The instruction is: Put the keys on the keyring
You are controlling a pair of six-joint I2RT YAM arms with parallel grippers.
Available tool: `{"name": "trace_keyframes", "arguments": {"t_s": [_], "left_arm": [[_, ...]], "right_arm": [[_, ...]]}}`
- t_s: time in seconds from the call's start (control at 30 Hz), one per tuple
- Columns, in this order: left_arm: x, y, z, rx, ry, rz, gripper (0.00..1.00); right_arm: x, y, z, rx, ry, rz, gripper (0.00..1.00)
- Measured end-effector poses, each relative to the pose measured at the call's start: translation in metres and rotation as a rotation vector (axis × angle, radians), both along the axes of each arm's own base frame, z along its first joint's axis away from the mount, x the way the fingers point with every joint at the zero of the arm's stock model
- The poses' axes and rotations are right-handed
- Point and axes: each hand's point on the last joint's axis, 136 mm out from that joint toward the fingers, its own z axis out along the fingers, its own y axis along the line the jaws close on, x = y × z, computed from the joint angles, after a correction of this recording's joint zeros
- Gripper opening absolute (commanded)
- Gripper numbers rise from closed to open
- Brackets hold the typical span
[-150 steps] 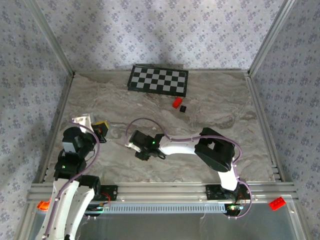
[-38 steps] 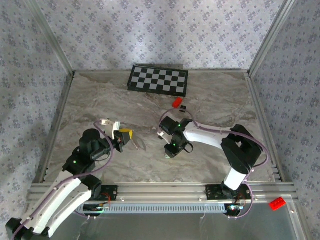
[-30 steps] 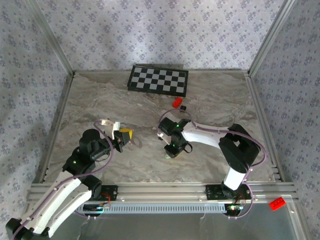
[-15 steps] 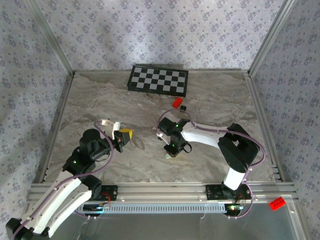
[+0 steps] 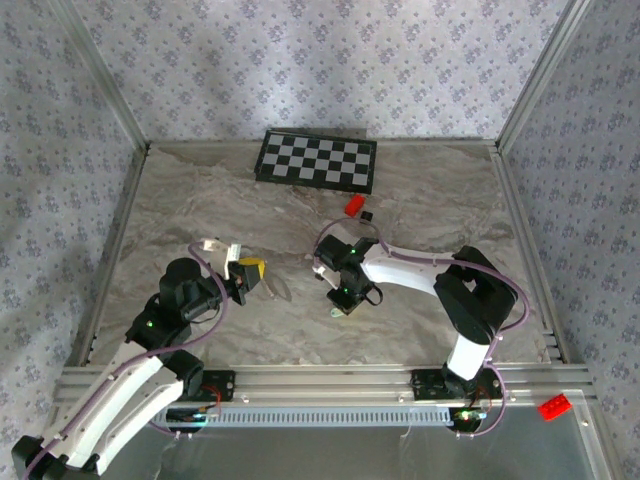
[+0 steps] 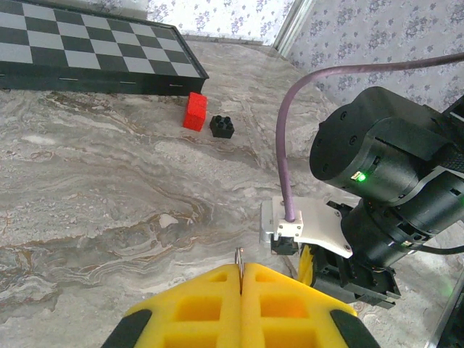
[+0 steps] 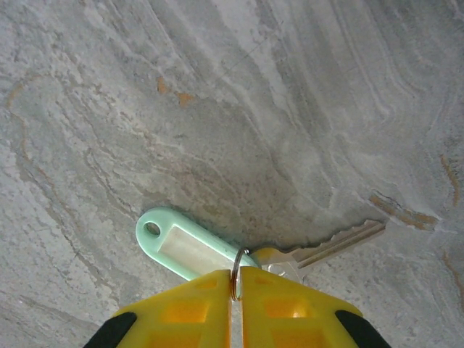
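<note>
Now, right gripper (image 7: 235, 284): yellow pads (image 7: 181, 312) nearly together, closing on the keys' small ring (image 7: 235, 265). Only a sliver of wire sits in the gap.
risk, thin pinch: the small ring could twist or slide out of the seam on a lift, since so little metal would be gripped. The keys would then fall flat on the table (image 7: 145, 87).
risk, swing: the key blade and the tag (image 7: 185, 246) are loose on the ring. Once raised they may swing and spoil the line-up with the keyring (image 6: 240, 256).
left gripper (image 6: 241, 274): fully closed on the keyring, which shows edge-on as a thin wire standing just above the pad seam.
risk, no gap: no opening in the keyring wire is visible. If the coil is not parted, the keys will probably just knock against it and push it askew.
risk, crowding: the right arm's wrist (image 6: 377, 167) looms near the left gripper, so housings or cable could touch as the two close in.
keys, look: one silvery toothed blade beside a mint-green oblong tag with a pale label window and a hole at its far end. Both meet at the ring.
keys, place: apparently lying on the marble under the right gripper, mid-table, well apart from the red block (image 6: 194, 111) and black cube (image 6: 222, 126).
</note>
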Motion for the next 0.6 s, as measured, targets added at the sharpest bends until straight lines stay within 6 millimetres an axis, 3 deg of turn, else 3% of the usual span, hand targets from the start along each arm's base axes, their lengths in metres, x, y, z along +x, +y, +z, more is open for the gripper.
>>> {"name": "trace_keyframes", "arguments": {"t_s": [0.47,0.6], "left_arm": [[-0.0002,0.0043,0.0006,0.005,-0.006,0.021,0.00],[-0.0002,0.0044,0.0005,0.006,-0.007,0.020,0.00]], "right_arm": [[0.0033,-0.0025,-0.0001,0.001,-0.001,0.001,0.09],[0.0037,-0.0023,0.0001,0.005,0.000,0.005,0.00]]}}
